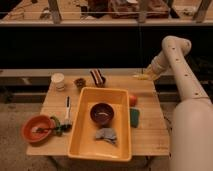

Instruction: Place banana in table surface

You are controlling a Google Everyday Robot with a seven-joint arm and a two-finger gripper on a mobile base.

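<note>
Clearly the arm [176, 65] reaches in from the right side and bends down to the far right corner of the table [150, 132]. The gripper [146, 75] hangs there, well above the table edge, and a small pale yellow thing at its tip looks like the banana [139, 77]. The gripper seems to be partly closed around the banana, but how firmly it holds I cannot tell. Whether the fruit already touches the wood I also cannot say.

On the table stands a big yellow tub [79, 134] with a dark bowl [102, 113] and a grey cloth [106, 134] inside. An orange fruit [132, 99] and a green sponge [135, 117] lie just right of the tub. A white cup [58, 80] is at the far left, an orange bowl [36, 128] at the near left.

I think the banana is light and a little soft, with a smooth skin, so it can bruise. A gentle hold across the middle seems best, and it should be released low, because its curved form may rock or roll toward the edge.
</note>
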